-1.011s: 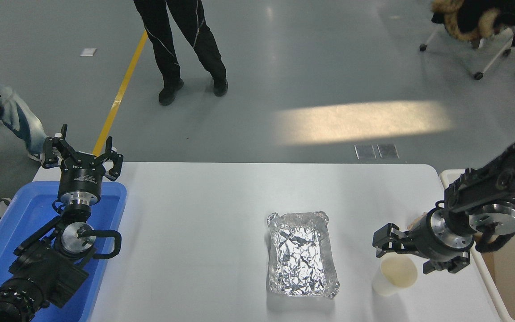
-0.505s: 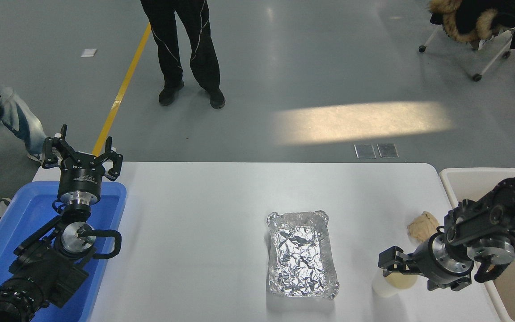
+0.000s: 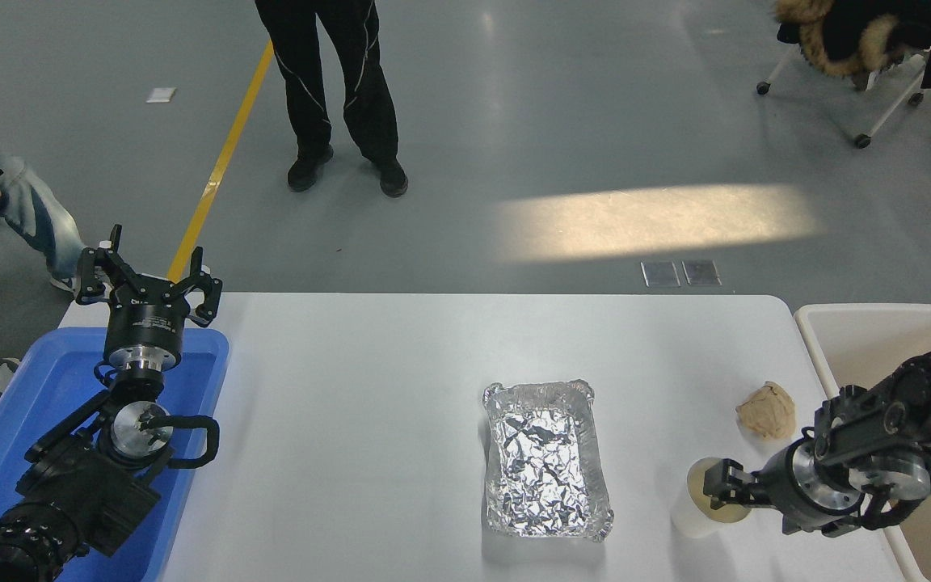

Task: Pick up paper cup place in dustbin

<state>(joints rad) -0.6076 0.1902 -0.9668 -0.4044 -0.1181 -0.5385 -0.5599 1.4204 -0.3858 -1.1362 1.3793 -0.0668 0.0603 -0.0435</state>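
An upright white paper cup (image 3: 697, 508), cream inside, is seen near the table's (image 3: 368, 372) front right corner. The right gripper's (image 3: 716, 490) jaws are set at its rim; whether clamped cannot be told.

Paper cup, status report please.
Right gripper at paper cup rim, grip unclear. Cup upright on table, not in dustbin. Left gripper parked, open. Nothing in the way.

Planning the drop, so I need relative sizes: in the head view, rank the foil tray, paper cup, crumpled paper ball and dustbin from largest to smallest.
1. dustbin, partly cut off by the frame and the right arm
2. foil tray
3. paper cup, partly covered by the right gripper
4. crumpled paper ball
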